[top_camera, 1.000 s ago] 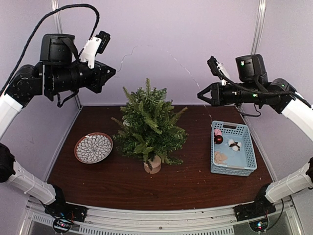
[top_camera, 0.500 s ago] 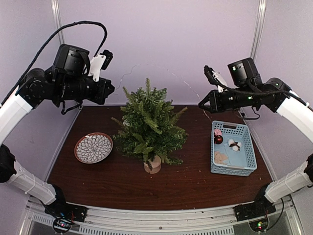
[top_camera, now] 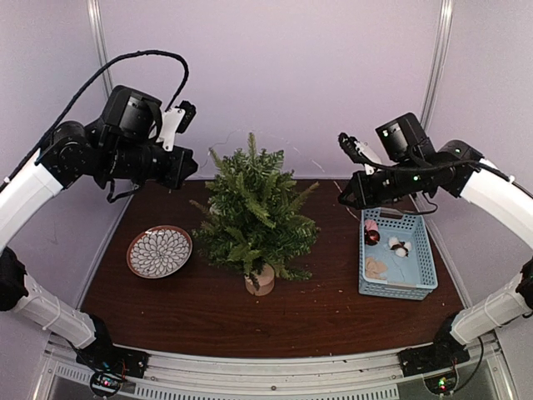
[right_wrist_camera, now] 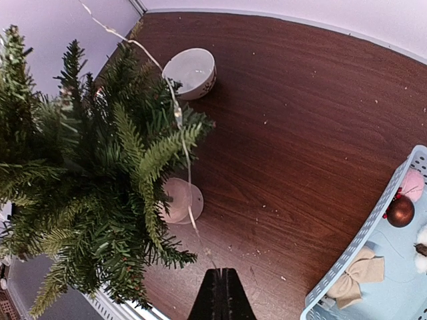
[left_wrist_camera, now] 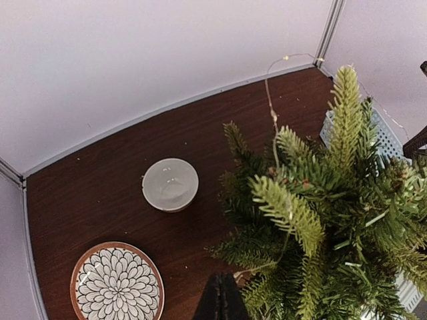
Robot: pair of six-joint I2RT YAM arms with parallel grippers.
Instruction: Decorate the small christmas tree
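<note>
The small christmas tree (top_camera: 254, 212) stands mid-table on its pale wooden stump (top_camera: 260, 282). A thin wire light string (right_wrist_camera: 179, 113) drapes over its top branches and runs to both grippers. My left gripper (top_camera: 190, 165) hangs high, just left of the treetop. It is shut on one end of the string (left_wrist_camera: 269, 107), and its closed tips (left_wrist_camera: 222, 280) point down at the tree's lower branches. My right gripper (top_camera: 343, 200) hovers right of the tree, shut on the other end, which enters its tips (right_wrist_camera: 221, 272).
A blue basket (top_camera: 423, 250) at the right holds a dark red bauble (right_wrist_camera: 400, 211), a pink ball, a beige bow (right_wrist_camera: 357, 273) and a white cotton piece. A patterned plate (top_camera: 159, 252) lies left of the tree. A white bowl (left_wrist_camera: 170, 185) sits behind it.
Both arms have come down, bringing the string lower onto the treetop. Both stayed shut.
</note>
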